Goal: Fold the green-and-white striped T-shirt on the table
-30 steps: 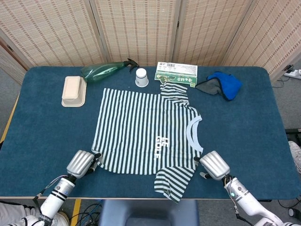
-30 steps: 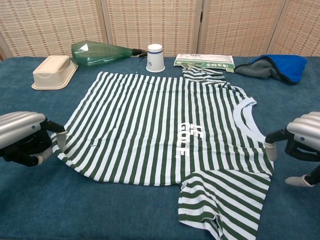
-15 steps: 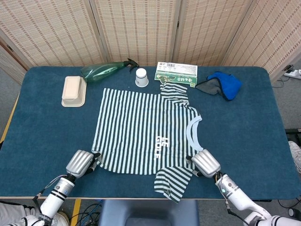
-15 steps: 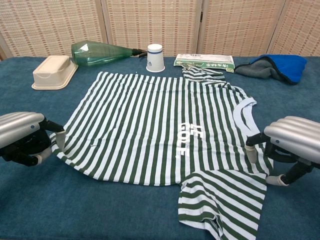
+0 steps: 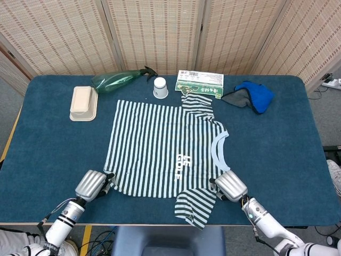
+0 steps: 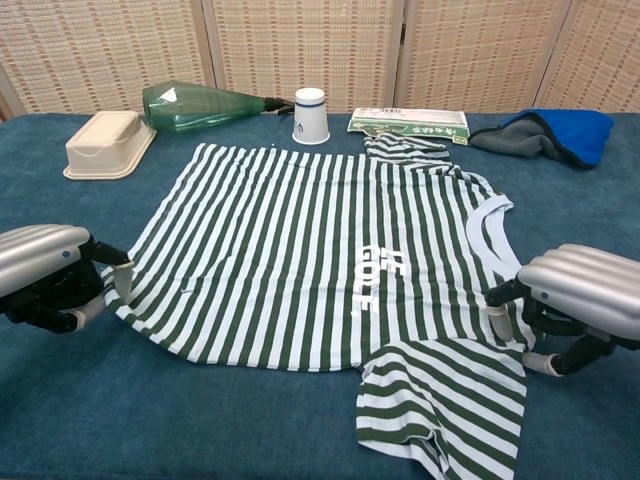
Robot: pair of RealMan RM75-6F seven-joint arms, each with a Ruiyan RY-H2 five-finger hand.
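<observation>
The green-and-white striped T-shirt (image 5: 160, 146) (image 6: 320, 240) lies spread flat on the blue table, collar to the right and one sleeve hanging toward the front edge. My left hand (image 5: 91, 185) (image 6: 45, 275) sits at the shirt's near-left hem corner, fingers curled, a fingertip (image 6: 122, 278) touching the hem. Whether cloth is pinched there is hidden. My right hand (image 5: 230, 185) (image 6: 570, 300) rests at the near shoulder beside the collar. One fingertip (image 6: 497, 320) lies on the fabric and another stays off it on the table, so they are apart.
Along the back stand a beige tray (image 5: 83, 103), a green spray bottle (image 5: 118, 81), a white paper cup (image 5: 160, 88), a green-and-white box (image 5: 200, 82) and a blue-grey cloth (image 5: 250, 97). The table's front edge (image 5: 160, 224) runs just below both hands.
My right hand has slid left onto the shirt's shoulder edge. The left hand and the shirt have stayed put.
</observation>
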